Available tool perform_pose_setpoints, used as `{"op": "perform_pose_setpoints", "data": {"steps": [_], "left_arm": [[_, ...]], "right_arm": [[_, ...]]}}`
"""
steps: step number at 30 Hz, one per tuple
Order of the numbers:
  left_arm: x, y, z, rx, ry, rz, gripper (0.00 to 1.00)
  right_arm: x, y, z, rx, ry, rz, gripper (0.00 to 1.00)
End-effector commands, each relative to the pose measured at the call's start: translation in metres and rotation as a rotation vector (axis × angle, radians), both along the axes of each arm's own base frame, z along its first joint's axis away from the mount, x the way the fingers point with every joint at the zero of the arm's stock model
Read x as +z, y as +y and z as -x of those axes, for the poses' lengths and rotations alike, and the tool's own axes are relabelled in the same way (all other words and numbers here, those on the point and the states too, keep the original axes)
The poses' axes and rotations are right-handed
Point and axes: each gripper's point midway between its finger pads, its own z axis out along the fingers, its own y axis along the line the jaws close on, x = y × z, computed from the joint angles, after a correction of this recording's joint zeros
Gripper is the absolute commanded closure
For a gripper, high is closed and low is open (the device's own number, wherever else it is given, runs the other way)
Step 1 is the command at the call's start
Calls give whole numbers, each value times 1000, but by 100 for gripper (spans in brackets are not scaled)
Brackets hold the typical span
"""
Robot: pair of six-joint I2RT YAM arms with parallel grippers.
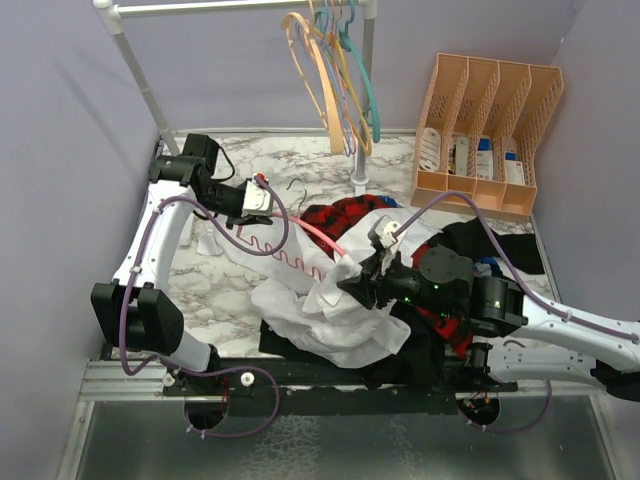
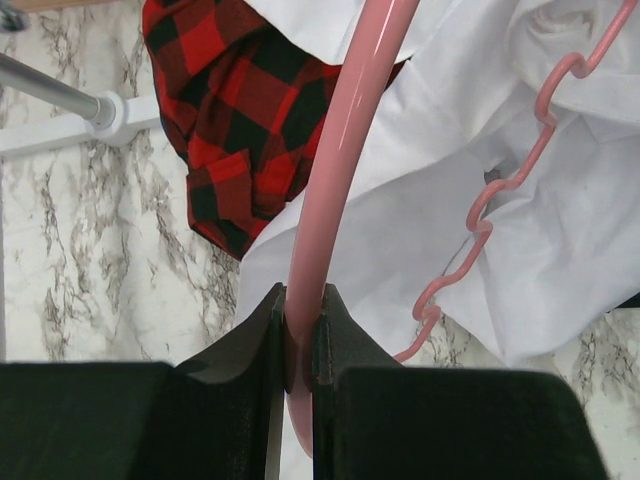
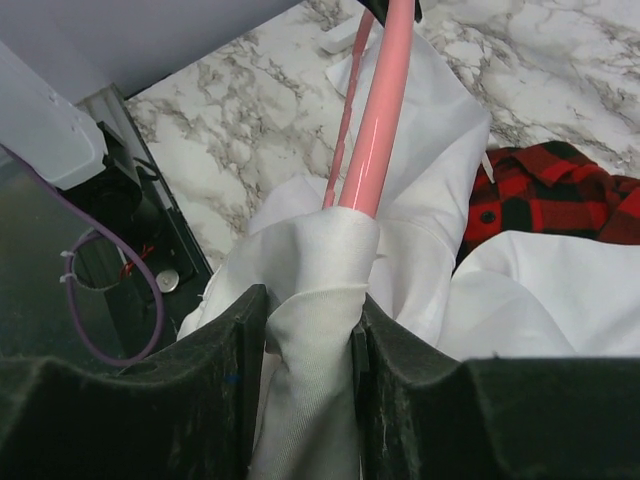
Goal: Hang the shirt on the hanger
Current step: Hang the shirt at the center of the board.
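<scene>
White shirt crumpled; fabric bunched over the pink hanger end.

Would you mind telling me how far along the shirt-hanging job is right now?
Done: the left gripper is clamped on the pink hanger. In hand: the right gripper pinches the white shirt, drawn over one hanger end. Left: the hanger's wavy arm lies outside the shirt, mostly heaped on the table.

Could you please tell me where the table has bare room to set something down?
Bare marble tabletop shows along the far edge, between the left tool and the white rack foot, and near-left, between the left arm and the large white button-up shirt. The centre and right are crowded: that shirt, a red-and-black plaid shirt, a black garment and the right tool.
</scene>
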Motion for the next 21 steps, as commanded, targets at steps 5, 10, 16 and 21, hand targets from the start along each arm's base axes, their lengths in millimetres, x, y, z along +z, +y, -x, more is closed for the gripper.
{"op": "perform_pose_setpoints", "data": {"steps": [5,10,16,21], "left_arm": [[24,-15,48,36,213,78,100],[25,-9,47,69,196,34,100],[35,-5,45,95,162,19,100],[33,2,45,112,131,-13,100]], "right_arm": [[38,47,-7,89,-142,-43,60],[38,60,-14,90,-165,-26,52],[29,71,-34,2,-180,8,50],[21,75,-55,-103,-184,24,47]]}}
